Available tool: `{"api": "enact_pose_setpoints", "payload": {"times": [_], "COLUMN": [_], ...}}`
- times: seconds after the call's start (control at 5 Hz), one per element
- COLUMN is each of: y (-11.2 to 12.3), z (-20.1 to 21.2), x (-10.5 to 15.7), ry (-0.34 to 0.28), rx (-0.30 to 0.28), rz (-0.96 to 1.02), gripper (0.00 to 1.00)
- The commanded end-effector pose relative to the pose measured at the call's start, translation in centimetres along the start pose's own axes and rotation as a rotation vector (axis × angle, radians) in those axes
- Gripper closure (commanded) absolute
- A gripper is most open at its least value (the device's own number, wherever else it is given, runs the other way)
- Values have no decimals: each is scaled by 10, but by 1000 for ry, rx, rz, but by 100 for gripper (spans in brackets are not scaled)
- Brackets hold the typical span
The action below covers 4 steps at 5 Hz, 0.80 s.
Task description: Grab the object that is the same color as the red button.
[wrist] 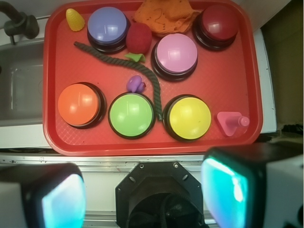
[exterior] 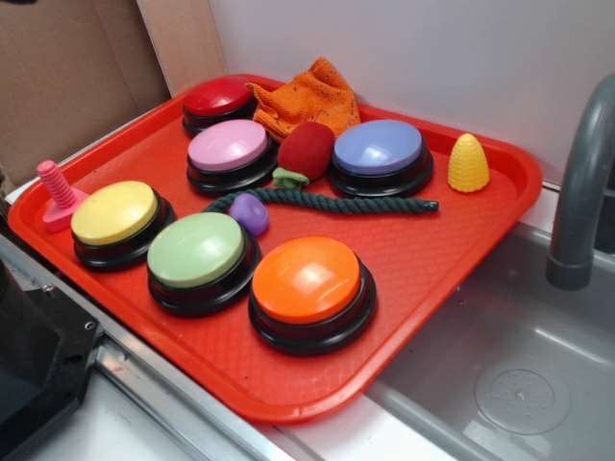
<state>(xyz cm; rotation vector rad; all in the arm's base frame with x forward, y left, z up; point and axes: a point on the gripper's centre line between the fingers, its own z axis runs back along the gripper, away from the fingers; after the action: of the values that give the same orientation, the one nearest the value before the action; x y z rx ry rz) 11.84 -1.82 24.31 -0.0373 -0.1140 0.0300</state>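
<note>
A dark-red fuzzy plush strawberry (exterior: 306, 151) (wrist: 138, 37) with a green stem lies on the red tray (exterior: 423, 259) (wrist: 52, 71), between the pink button (exterior: 229, 146) and the blue-purple button (exterior: 378, 147). The red button (exterior: 218, 97) (wrist: 219, 22) stands at the tray's back left corner, beside an orange knitted cloth (exterior: 309, 96). In the wrist view my gripper (wrist: 142, 197) hangs high above the counter in front of the tray, open, with nothing between its fingers (wrist: 64, 202). The gripper does not show in the exterior view.
Yellow (exterior: 113, 212), green (exterior: 196, 249) and orange (exterior: 307, 279) buttons line the tray's front. A dark green rope (exterior: 336, 200), a small purple toy (exterior: 250, 213), a yellow corn toy (exterior: 469, 163) and a pink bolt toy (exterior: 58, 195) also lie there. A sink (exterior: 519, 384) with a faucet (exterior: 581, 192) is on the right.
</note>
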Motion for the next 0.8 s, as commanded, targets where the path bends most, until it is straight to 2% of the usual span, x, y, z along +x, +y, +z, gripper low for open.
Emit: {"api": "enact_pose_setpoints", "payload": {"times": [0.0,0.2,0.4,0.6], "y": [0,1,-2,-1], "z": [0,-13,-24,-37], "x": [0,20,42,68], "ry": [0,5,-45,-62], "rx": [0,-2,-3,-4], "rz": [0,-97,-256,-382], "gripper": [0,0,0,0]}}
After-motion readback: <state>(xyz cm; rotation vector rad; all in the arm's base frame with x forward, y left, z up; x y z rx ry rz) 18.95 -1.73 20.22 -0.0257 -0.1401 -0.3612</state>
